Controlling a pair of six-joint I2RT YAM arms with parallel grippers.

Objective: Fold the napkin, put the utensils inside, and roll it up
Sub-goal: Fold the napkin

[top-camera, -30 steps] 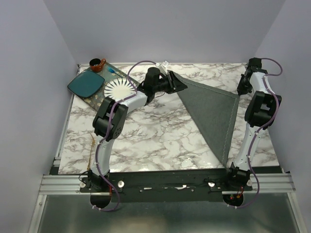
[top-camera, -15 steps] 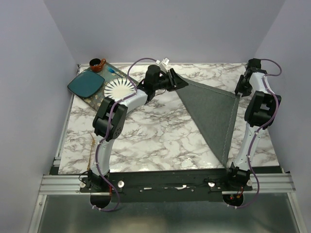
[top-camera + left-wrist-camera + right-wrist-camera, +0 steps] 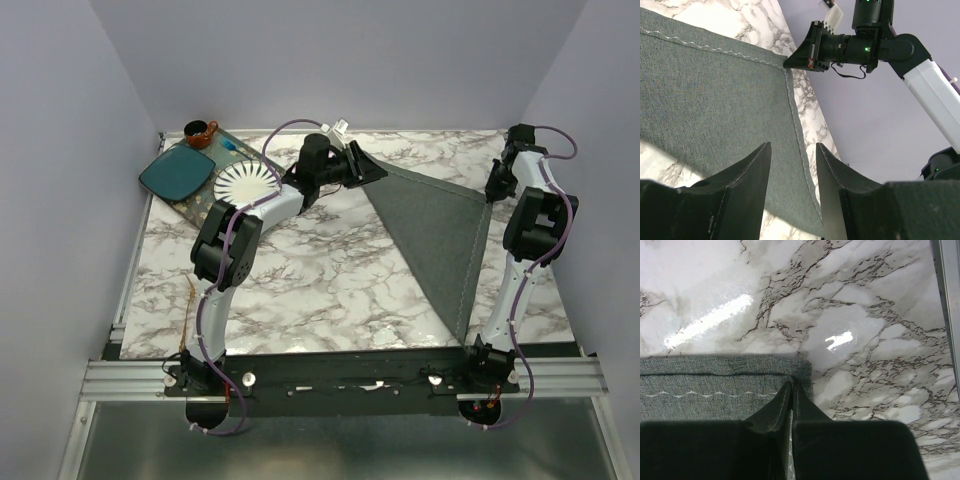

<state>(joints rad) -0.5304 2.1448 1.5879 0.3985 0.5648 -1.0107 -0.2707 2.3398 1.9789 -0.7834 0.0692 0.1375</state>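
Observation:
The dark grey napkin (image 3: 435,235) lies as a folded triangle on the right half of the marble table. One of its shorter edges runs along the back and one point reaches toward the front. My left gripper (image 3: 372,170) hovers at its back-left corner, jaws apart, with cloth (image 3: 715,100) and marble showing beyond the gap (image 3: 792,145). My right gripper (image 3: 491,190) is at the back-right corner. Its jaws (image 3: 791,382) are pressed together where the top layer of the napkin (image 3: 715,385) puckers. The thin brown utensils (image 3: 189,305) lie near the table's left edge, far from both grippers.
A dark tray (image 3: 200,205) at the back left carries a white ribbed plate (image 3: 245,183), a teal square plate (image 3: 178,173) and a small brown cup (image 3: 200,133). The table's metal side rail (image 3: 950,315) runs close to the napkin's right corner.
The left gripper has barely moved at the napkin's left corner. The right gripper has stayed at the right corner with barely any movement.

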